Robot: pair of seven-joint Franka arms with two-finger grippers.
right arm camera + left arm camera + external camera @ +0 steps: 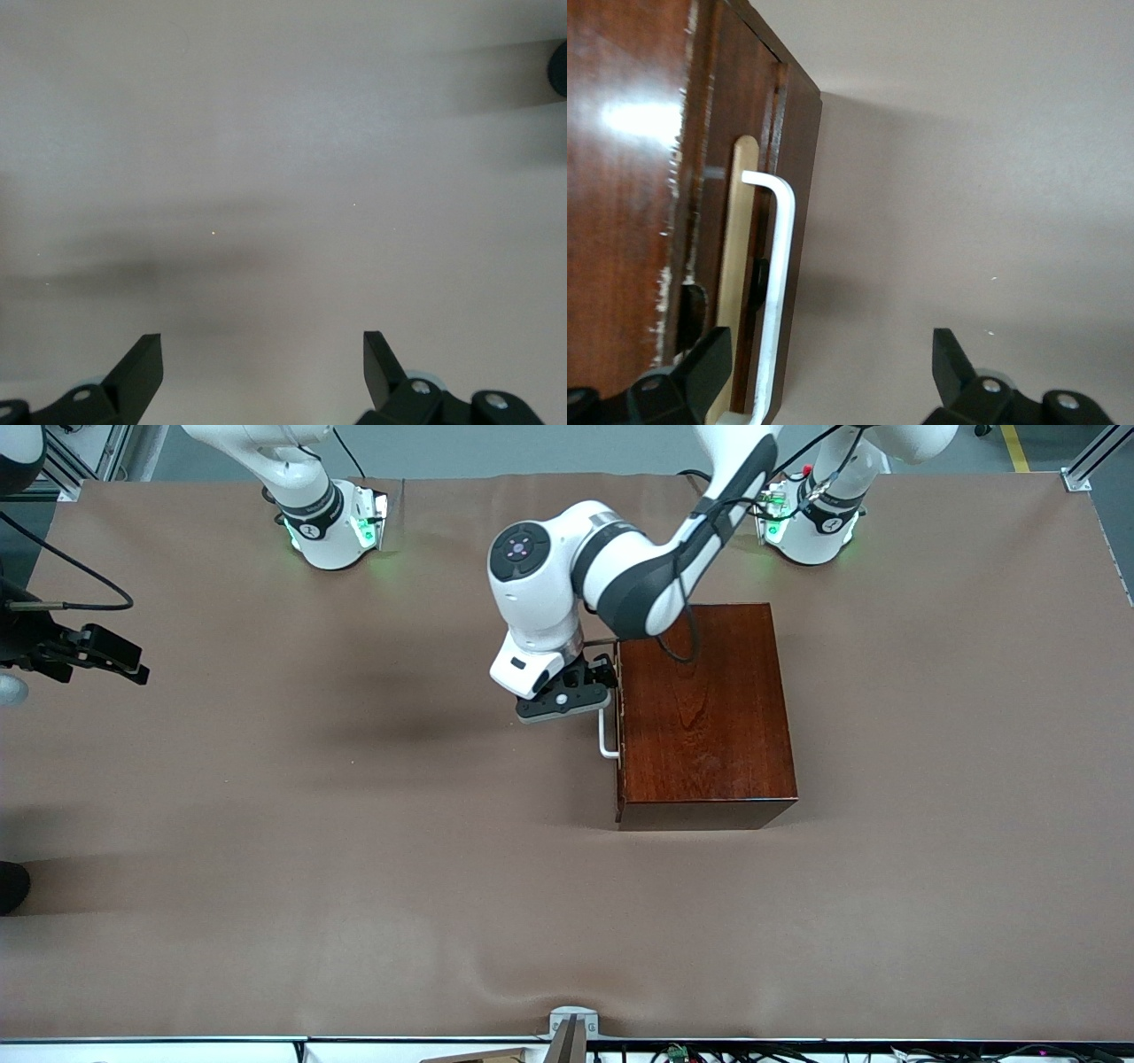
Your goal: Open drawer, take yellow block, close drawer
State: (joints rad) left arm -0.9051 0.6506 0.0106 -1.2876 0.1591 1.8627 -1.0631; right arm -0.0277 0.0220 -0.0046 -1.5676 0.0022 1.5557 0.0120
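The dark reddish-brown wooden box (704,708) stands mid-table toward the left arm's end. Its drawer front (799,177) faces the right arm's end and looks shut or barely ajar. The white bar handle (606,744) sticks out from it. My left gripper (608,677) is open at the handle. In the left wrist view the handle (778,266) runs between the open fingers of the left gripper (833,363), close to one fingertip (713,354), untouched. My right gripper (133,669) waits open and empty over the right arm's end of the table, also in its wrist view (263,363). The yellow block is hidden.
The brown cloth-covered table (354,868) spreads around the box. A camera mount (571,1027) sits at the table edge nearest the front camera. A dark shoe-like shape (11,886) shows at the right arm's end of the table.
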